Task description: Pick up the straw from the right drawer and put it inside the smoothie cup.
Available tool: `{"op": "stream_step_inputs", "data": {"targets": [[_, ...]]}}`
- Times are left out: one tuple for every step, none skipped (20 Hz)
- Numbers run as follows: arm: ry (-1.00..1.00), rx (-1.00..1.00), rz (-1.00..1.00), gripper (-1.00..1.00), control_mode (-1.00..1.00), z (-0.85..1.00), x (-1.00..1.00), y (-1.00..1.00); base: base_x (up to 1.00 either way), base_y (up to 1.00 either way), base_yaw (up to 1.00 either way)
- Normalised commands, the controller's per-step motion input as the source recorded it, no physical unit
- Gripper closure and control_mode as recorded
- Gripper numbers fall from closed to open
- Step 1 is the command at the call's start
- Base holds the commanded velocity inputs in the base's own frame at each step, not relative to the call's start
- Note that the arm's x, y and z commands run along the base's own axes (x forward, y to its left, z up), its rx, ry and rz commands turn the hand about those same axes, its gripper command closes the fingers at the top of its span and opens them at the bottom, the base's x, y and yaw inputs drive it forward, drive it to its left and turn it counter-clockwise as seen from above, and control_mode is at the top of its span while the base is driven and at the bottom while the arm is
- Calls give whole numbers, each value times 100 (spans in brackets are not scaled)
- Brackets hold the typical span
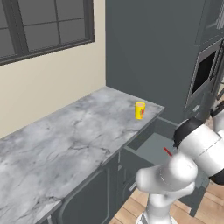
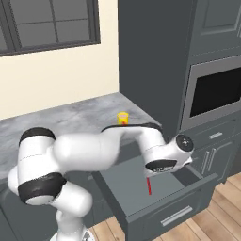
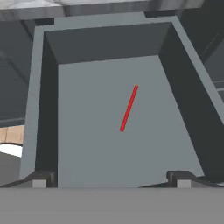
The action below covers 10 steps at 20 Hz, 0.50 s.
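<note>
The right drawer (image 3: 87,140) is pulled out, its flat grey bottom bare apart from the straw (image 3: 129,108), a thin red stick lying near the middle. My gripper (image 3: 111,181) hangs above the drawer, looking down into it, open and holding nothing, and the straw lies well ahead of the fingertips. In the right base view the hand (image 2: 163,164) hovers high above the drawer, well away from the straw. The smoothie cup (image 1: 140,110), yellow with a red mark, stands upright near the counter's far corner and is also seen behind my arm as the cup (image 2: 122,117).
The marble counter (image 1: 65,140) stretches left of the drawer. A tall dark cabinet holding a built-in oven (image 2: 214,92) stands to the right, with handled drawers beneath it. Dark cabinet doors (image 1: 94,199) sit below the counter, above a wooden floor (image 2: 221,207).
</note>
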Motion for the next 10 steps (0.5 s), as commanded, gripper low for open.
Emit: {"op": "stream_step_inputs", "data": {"targets": [[2,-5,0,-100,-100,16,10,50,0,0,0],[6,-7,-1,-100,-100,6,9,52,0,0,0],[11,-9,-3,-100,-100,0,7,54,0,0,0],[14,-11,-7,-100,-100,0,6,52,0,0,0],[10,-11,-11,-100,-100,0,5,50,0,0,0],[9,-11,-13,-100,-100,0,4,46,0,0,0],[8,-11,-14,-100,-100,0,5,44,0,0,0],[7,-11,-15,-100,-100,0,10,43,0,0,0],[9,-11,-15,-100,-100,0,14,39,0,0,0],[8,-10,-14,-100,-100,0,13,38,0,0,0]]}}
